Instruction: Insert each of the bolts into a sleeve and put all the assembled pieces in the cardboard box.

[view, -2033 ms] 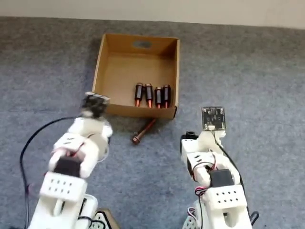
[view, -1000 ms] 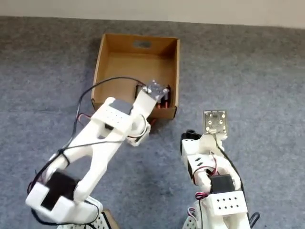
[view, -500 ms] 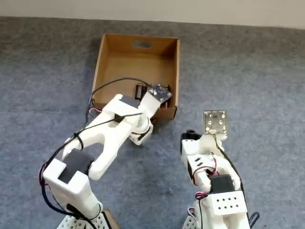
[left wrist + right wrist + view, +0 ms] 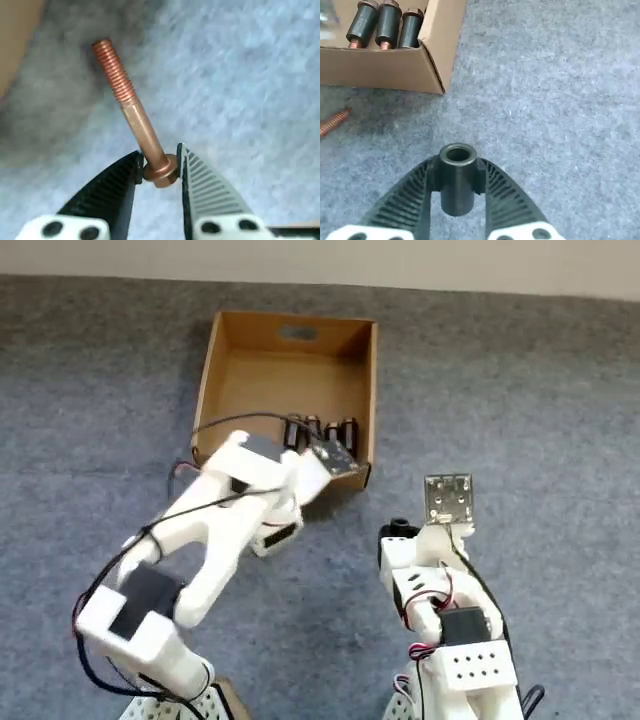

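Grey carpet point(image 4: 540, 390) covers the table up to a pale strip point(image 4: 400, 260) at the far edge. Nearest, the right gripper point(image 4: 457, 167) clamps an upright black sleeve point(image 4: 456, 192). The left gripper point(image 4: 160, 155) pinches a copper bolt point(image 4: 135, 112) by its head, beside the cardboard box point(image 4: 370, 380), which holds assembled pieces point(image 4: 320, 430).

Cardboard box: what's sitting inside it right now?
In the cardboard box, assembled pieces, black with copper tips, lie side by side at the near right corner; the rest of the floor is bare. The left arm covers their near ends, so the count is unclear.
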You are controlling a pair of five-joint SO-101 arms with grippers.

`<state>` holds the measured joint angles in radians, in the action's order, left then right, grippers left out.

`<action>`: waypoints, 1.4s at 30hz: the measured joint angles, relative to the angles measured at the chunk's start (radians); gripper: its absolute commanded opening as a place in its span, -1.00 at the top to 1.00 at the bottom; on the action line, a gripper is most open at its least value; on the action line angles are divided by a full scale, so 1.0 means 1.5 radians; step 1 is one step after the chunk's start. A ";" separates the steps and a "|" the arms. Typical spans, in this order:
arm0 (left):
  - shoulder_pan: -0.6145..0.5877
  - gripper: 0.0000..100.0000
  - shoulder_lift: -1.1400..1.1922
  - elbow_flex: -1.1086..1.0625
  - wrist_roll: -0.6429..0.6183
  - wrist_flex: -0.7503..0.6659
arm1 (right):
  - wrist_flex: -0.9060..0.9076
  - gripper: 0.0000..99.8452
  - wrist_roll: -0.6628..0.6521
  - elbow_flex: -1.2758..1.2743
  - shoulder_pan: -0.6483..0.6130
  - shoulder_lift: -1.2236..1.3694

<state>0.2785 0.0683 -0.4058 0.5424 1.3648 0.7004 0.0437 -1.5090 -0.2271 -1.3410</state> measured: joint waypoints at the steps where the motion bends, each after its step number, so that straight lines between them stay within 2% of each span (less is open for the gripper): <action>1: -0.013 0.98 -0.019 0.000 0.017 0.011 | 0.000 0.99 0.000 0.000 0.000 0.000; 5: -0.068 0.98 -0.084 0.000 0.117 0.059 | 0.000 0.99 0.000 0.000 0.000 0.000; 11: -0.110 0.98 -0.095 0.000 0.331 0.132 | 0.000 0.99 0.000 0.000 0.000 0.000; 14: -0.110 0.97 -0.063 0.000 0.374 0.135 | 0.000 0.99 0.000 0.000 0.000 0.000; 19: -0.108 0.68 0.026 0.000 0.383 0.111 | 0.000 0.99 0.000 0.000 0.000 0.000; 26: -0.106 0.75 0.069 0.010 0.322 0.057 | 0.000 0.99 0.000 0.000 0.000 0.000; 34: -0.107 0.79 0.072 0.075 0.301 0.129 | 0.000 0.99 0.000 0.000 0.000 0.000; 42: -0.104 0.79 0.074 -0.019 0.289 0.016 | 0.000 0.99 0.000 0.000 0.000 0.000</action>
<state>0.1220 0.1788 -0.4350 0.9766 1.3894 0.7004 0.0437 -1.5090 -0.2271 -1.3410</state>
